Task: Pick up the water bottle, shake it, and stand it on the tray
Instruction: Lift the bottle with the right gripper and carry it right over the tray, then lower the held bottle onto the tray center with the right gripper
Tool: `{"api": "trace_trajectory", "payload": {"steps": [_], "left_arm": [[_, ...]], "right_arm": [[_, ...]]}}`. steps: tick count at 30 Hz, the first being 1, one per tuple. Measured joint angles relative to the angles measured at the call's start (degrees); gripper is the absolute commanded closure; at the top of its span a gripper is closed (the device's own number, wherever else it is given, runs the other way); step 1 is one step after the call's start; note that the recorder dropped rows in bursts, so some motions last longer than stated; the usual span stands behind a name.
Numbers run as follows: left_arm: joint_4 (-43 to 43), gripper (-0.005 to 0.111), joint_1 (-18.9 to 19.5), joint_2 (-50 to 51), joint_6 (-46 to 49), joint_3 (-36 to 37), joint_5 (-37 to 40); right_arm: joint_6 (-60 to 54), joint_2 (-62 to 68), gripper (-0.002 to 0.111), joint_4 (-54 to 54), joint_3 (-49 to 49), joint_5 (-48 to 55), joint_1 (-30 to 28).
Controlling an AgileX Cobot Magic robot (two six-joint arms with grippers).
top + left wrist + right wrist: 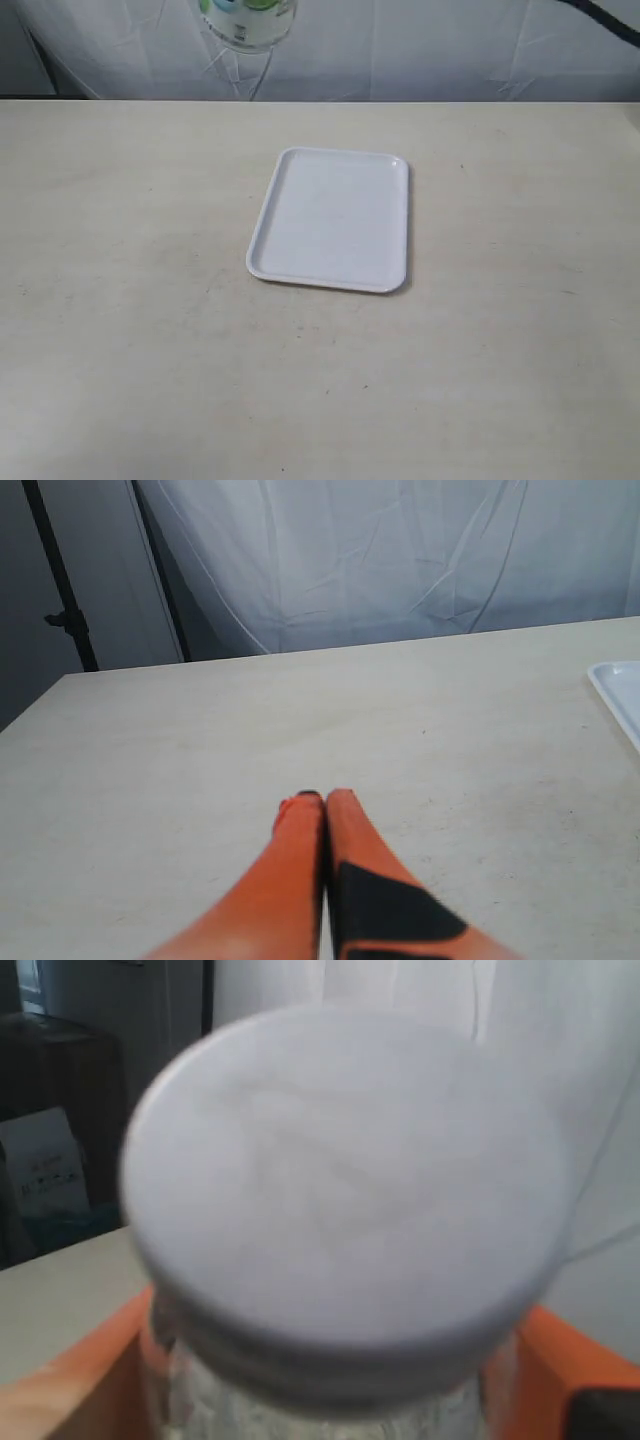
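The tray lies flat mid-table, its low rim the only rise on the tabletop — open surface on every side. The water bottle hangs high up, well apart from the tray — a white curtain closes off the back.

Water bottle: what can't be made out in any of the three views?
Exterior view: only the water bottle's lower part shows; the top edge cuts off the rest and whatever holds it.
Right wrist view: the blurred white cap fills the frame, hiding label, contents and where the orange fingers touch.
Left wrist view: no bottle; the tray is cut off by the frame edge.
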Motion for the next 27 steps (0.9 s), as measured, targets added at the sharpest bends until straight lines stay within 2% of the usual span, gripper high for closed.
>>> {"api": "trace_trajectory", "payload": {"steps": [5,10,13,17,19,21,24,27], "left_arm": [[0.00,0.107,0.00,0.00,0.00,0.00,0.00],[0.00,0.107,0.00,0.00,0.00,0.00,0.00],[0.00,0.107,0.00,0.00,0.00,0.00,0.00],[0.00,0.107,0.00,0.00,0.00,0.00,0.00],[0.00,0.107,0.00,0.00,0.00,0.00,0.00],[0.00,0.107,0.00,0.00,0.00,0.00,0.00],[0.00,0.107,0.00,0.00,0.00,0.00,0.00],[0.00,0.107,0.00,0.00,0.00,0.00,0.00]], "right_arm": [[0.10,4.24,0.109,-0.35,4.77,4.58,0.00],[0.10,12.83,0.109,4.17,9.23,6.45,0.00],[0.10,13.99,0.109,7.88,9.64,1.21,0.00],[0.10,13.80,0.109,10.80,9.35,-12.10,0.95],[-0.31,13.61,0.109,11.25,8.88,-14.00,1.37],[-0.86,13.48,0.109,11.50,7.79,-9.31,0.59],[-0.13,13.48,0.109,8.00,6.48,4.29,-3.73],[6.28,13.39,0.109,2.14,6.39,17.12,-8.67]]}}
